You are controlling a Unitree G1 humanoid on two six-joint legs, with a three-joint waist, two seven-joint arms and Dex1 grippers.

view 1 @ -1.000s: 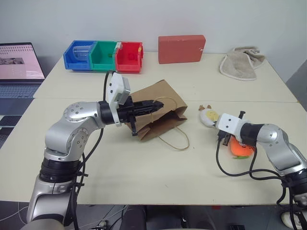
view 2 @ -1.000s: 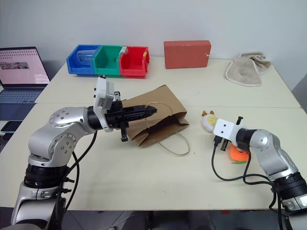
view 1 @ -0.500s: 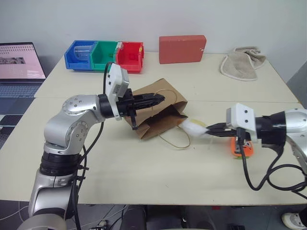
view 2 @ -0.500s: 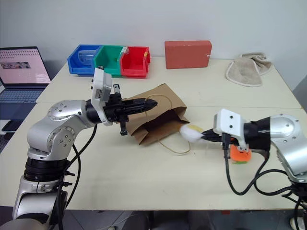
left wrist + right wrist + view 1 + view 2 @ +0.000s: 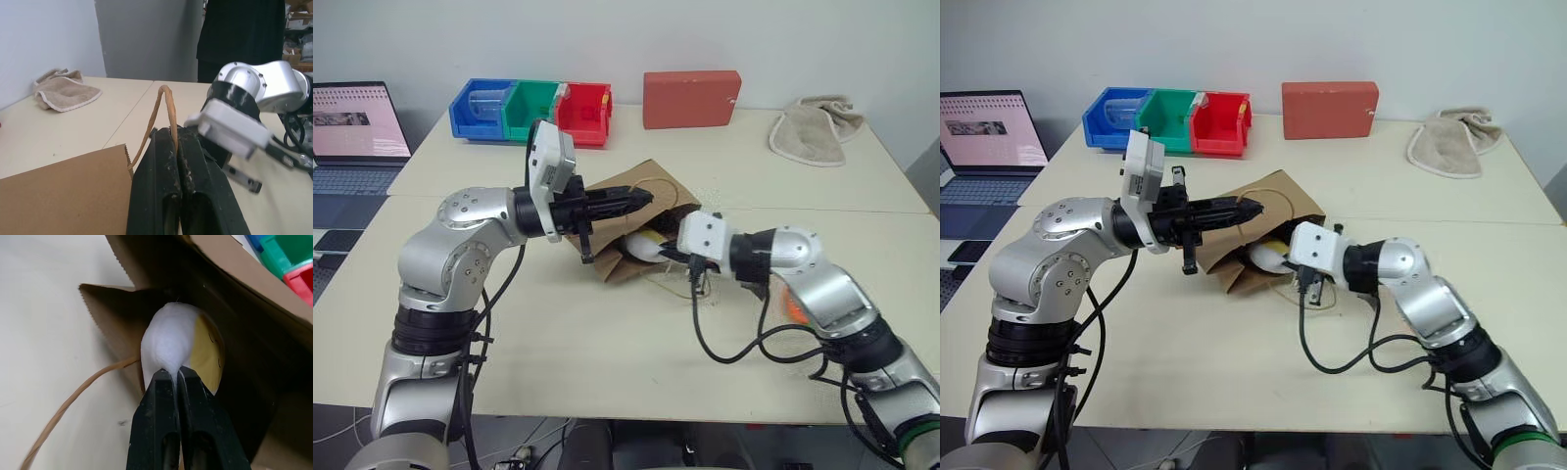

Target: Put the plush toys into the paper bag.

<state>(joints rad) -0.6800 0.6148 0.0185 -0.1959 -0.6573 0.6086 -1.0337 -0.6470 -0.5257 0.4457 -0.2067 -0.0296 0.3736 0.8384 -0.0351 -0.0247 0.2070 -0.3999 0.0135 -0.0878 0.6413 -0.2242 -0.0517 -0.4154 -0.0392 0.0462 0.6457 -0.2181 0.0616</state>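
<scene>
Left gripper [image 5: 172,139] pinches the bag [image 5: 651,191] handle [image 5: 166,105], lifting its mouth open — right gripper [image 5: 175,377], clamped on the white toy [image 5: 168,345], sits at the mouth; orange toy [image 5: 793,311] near the tabletop's [image 5: 607,343] right edge.

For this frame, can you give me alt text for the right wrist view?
The right gripper, shut on a pinch of the white plush toy, holds it at the open mouth of the paper bag. The toy's yellow face turns toward the bag's dark inside; a loop handle trails across the table.
</scene>
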